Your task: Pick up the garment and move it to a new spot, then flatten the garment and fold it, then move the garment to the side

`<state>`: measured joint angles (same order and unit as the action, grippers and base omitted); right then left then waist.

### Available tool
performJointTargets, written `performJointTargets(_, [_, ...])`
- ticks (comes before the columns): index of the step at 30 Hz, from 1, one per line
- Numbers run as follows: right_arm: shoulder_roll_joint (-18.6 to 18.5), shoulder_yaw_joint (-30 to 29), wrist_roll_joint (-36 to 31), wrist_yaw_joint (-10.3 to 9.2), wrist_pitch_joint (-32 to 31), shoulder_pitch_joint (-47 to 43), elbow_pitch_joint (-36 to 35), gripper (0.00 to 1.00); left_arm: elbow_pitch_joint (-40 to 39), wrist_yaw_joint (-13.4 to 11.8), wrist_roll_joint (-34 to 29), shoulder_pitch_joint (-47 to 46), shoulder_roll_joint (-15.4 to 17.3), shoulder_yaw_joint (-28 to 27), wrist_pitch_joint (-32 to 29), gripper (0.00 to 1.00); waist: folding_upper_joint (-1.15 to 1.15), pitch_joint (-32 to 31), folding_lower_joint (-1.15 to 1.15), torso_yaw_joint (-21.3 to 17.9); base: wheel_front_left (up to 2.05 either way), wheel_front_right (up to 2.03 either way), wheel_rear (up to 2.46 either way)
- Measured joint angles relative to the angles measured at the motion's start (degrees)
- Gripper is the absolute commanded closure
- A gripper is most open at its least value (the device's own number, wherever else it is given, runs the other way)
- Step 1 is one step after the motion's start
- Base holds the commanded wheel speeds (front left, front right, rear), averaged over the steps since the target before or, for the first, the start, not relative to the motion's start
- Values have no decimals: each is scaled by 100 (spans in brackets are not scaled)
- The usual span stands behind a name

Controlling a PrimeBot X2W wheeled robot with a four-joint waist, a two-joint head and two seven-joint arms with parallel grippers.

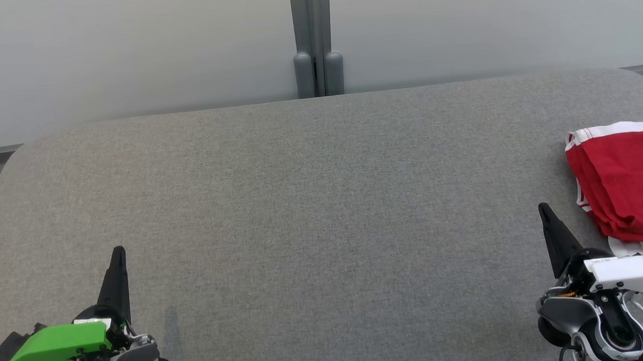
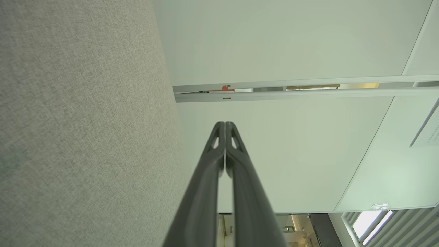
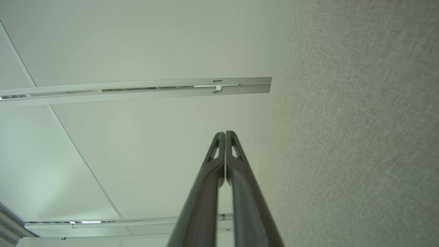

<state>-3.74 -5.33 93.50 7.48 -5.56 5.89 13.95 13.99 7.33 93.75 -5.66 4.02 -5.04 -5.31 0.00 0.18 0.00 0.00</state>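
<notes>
Grey felt-like tabletop (image 1: 322,202), folded red garment (image 1: 627,186), perhaps shorts, left gripper (image 1: 119,251) and right gripper (image 1: 543,208) closed

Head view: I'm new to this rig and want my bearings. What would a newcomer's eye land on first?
The red garment with white trim, bunched at the right edge of the grey fabric tabletop, stands out at once. Next come two dark hands at the lower corners, both shut and empty: the left hand with a bright green cover at its base, the right hand just left of the garment, apart from it.
</notes>
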Motion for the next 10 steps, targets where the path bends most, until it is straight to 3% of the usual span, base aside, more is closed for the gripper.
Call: performJointTargets(10, [14, -14, -18, 0, -15, 1, 1, 100, 0, 0, -3, -1, -13, -18, -15, 100, 0, 0, 0, 0, 0, 0, 0])
